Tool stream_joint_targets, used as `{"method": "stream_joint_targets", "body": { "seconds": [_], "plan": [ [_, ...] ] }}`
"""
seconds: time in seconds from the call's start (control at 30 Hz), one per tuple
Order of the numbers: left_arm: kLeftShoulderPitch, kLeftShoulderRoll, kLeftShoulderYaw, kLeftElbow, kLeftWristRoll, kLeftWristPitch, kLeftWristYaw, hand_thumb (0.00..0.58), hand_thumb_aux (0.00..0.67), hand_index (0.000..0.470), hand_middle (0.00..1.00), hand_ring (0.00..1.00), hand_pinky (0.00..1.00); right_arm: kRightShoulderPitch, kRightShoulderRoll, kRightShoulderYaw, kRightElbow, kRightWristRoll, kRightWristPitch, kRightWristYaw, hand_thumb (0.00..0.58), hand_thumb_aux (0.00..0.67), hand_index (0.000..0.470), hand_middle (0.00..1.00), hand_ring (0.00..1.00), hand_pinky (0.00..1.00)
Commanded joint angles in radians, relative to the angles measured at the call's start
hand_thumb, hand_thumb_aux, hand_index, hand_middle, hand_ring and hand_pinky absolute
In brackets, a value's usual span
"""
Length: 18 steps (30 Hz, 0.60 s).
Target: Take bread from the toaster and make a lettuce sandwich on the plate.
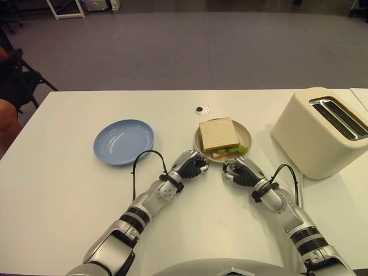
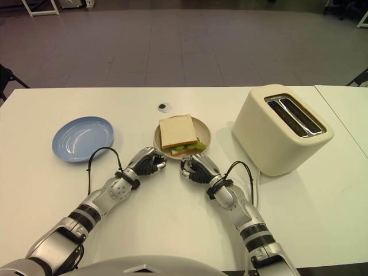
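Left hand: the left hand is resting low over the table, fingers curled but opening and gripping nothing. Its knuckles are pointing toward the other hand.
Right hand: the right hand is sitting level with the left, fingers likewise curled but starting to open, holding nothing.
Spacing: the two hands are lying near each other with a narrow strip of table showing between them.
Sandwich: the sandwich is lying just ahead of both hands, roughly centred on the gap between them. A slice of white bread is sitting on top.
Lettuce: the lettuce is poking out from under the top slice on the edge nearest the right hand.
Plate: the tan plate is carrying the sandwich. Its near rim is sitting just beyond the fingers of both hands; contact cannot be told.
Toaster: the cream toaster is standing to the outer side of the right hand and a little farther out, apart from it, slots facing up.
Blue plate: the blue plate is lying out past the left hand, on its outer side and slightly ahead, apart from it.
Disc: a small dark-centred disc is sitting on the table beyond the tan plate, farther from the hands.
Table: the white table is carrying everything.
Cables: a black cable is looping up behind the left wrist, and another is doing the same behind the right.
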Motion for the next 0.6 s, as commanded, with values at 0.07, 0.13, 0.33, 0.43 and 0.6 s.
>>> {"method": "stream_joint_targets", "body": {
  "seconds": [0.07,0.13,0.33,0.43,0.6],
  "plan": [
    [0.196,0.086,0.070,-0.246,-0.248,-0.212,-0.164,0.000,0.000,0.000,0.00,0.00,0.00,0.083,-0.068,-0.117,-0.245,0.353,-0.126,0.115,0.031,0.018,0.013,0.00,0.00,0.00],
    [0.207,0.083,0.116,-0.334,-0.359,-0.257,-0.203,0.000,0.000,0.000,0.00,0.00,0.00,0.063,-0.063,-0.188,-0.305,0.435,-0.123,0.108,0.000,0.000,0.000,0.00,0.00,0.00],
    [0.141,-0.089,0.269,-0.347,-0.532,-0.285,-0.181,0.000,0.000,0.000,0.00,0.00,0.00,-0.063,0.088,-0.300,-0.226,0.376,-0.062,-0.072,0.000,0.000,0.000,0.00,0.00,0.00],
    [0.123,-0.165,0.326,-0.294,-0.469,-0.312,-0.133,0.000,0.000,0.000,0.00,0.00,0.00,-0.083,0.169,-0.280,-0.152,0.328,-0.077,-0.138,0.000,0.000,0.000,0.00,0.00,0.00],
    [0.130,-0.249,0.366,-0.266,-0.392,-0.318,-0.101,0.000,0.000,0.000,0.00,0.00,0.00,-0.068,0.249,-0.275,-0.070,0.312,-0.113,-0.192,0.000,0.000,0.000,0.00,0.00,0.00]
  ]
}}
